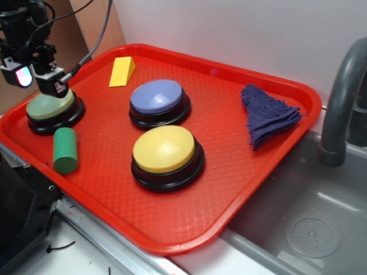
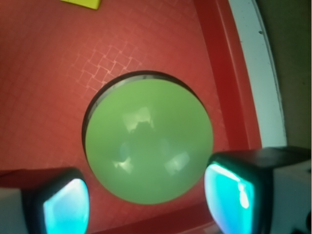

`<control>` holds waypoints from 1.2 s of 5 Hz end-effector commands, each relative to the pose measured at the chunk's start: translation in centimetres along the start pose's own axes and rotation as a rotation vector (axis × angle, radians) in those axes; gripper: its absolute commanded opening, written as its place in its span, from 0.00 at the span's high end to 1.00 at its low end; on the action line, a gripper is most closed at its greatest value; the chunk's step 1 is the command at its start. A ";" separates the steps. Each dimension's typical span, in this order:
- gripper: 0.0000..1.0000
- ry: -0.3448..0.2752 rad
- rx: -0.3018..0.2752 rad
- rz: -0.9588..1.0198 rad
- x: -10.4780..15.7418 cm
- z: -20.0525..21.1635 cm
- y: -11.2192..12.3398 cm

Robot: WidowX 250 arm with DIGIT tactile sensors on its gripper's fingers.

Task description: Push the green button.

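Pale-green domed plastic green button, glossy, btwn spread jaws; waffle-textured tray.

The tray is bright red with a fine waffle-grid texture. On it, the green button is pale green on a black base; the blue button is lavender-blue and the yellow button is warm yellow, both on black bases. The cylinder is darker green, the wedge yellow, the cloth navy. The pincer is black with glowing cyan pads.
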State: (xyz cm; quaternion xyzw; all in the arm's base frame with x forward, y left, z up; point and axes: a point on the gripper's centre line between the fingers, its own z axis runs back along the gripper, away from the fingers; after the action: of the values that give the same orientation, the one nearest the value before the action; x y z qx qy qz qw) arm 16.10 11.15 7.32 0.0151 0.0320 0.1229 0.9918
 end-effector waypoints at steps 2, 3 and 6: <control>0.00 -0.088 0.037 -0.016 0.9 3.7 0.6; 0.00 -0.095 0.039 -0.015 1.0 4.2 0.8; 0.00 -0.106 0.043 -0.012 1.2 5.4 1.1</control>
State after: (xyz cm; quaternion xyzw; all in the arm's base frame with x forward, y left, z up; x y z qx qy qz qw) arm 16.96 11.54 10.89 0.0274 0.0132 0.1142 0.9930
